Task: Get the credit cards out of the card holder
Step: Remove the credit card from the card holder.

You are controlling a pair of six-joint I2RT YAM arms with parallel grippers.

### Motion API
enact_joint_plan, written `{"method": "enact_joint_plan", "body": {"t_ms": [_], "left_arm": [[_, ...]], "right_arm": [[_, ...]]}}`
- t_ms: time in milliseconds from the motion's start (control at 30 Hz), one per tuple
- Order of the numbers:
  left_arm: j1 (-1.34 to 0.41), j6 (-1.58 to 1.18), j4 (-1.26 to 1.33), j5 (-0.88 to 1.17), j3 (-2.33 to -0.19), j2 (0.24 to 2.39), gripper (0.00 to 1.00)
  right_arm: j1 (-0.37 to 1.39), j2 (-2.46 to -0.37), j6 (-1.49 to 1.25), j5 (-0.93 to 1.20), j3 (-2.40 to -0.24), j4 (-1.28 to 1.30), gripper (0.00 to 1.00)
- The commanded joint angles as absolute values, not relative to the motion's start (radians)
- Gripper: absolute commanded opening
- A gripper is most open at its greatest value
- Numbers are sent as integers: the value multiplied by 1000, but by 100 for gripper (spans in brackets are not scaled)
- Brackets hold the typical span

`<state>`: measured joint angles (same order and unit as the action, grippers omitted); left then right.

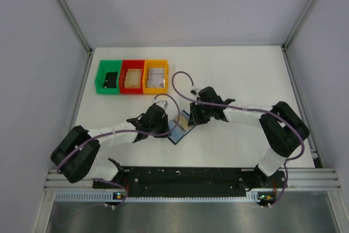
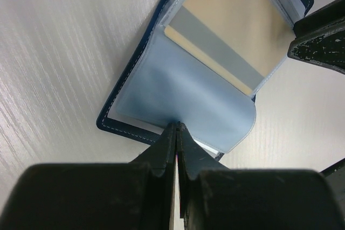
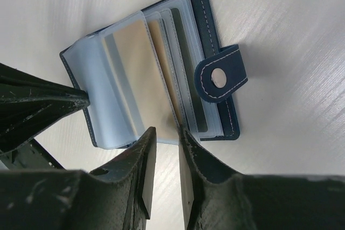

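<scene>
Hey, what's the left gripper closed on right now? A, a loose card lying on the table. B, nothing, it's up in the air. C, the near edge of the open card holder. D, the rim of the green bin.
C: in the left wrist view the left gripper is pinched shut on the near edge of the open card holder.

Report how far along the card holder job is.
Done: the card holder lies open, its near edge pinched by the left gripper. In hand: the right gripper sits with jaws slightly apart at a sleeve's edge, not yet clamped. Left: the credit cards in the holder all sit inside their sleeves.
</scene>
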<state>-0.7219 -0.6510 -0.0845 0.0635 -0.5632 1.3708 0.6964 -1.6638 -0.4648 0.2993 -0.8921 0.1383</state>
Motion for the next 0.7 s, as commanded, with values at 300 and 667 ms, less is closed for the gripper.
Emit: {"method": "enact_joint_plan", "body": {"t_ms": [300, 667], "left_arm": [[-733, -640, -67, 63, -581, 1381, 4], [-733, -655, -74, 40, -563, 1341, 4]], "right_arm": [[716, -1609, -499, 554, -891, -47, 14], [724, -1634, -488, 666, -887, -84, 15]]}}
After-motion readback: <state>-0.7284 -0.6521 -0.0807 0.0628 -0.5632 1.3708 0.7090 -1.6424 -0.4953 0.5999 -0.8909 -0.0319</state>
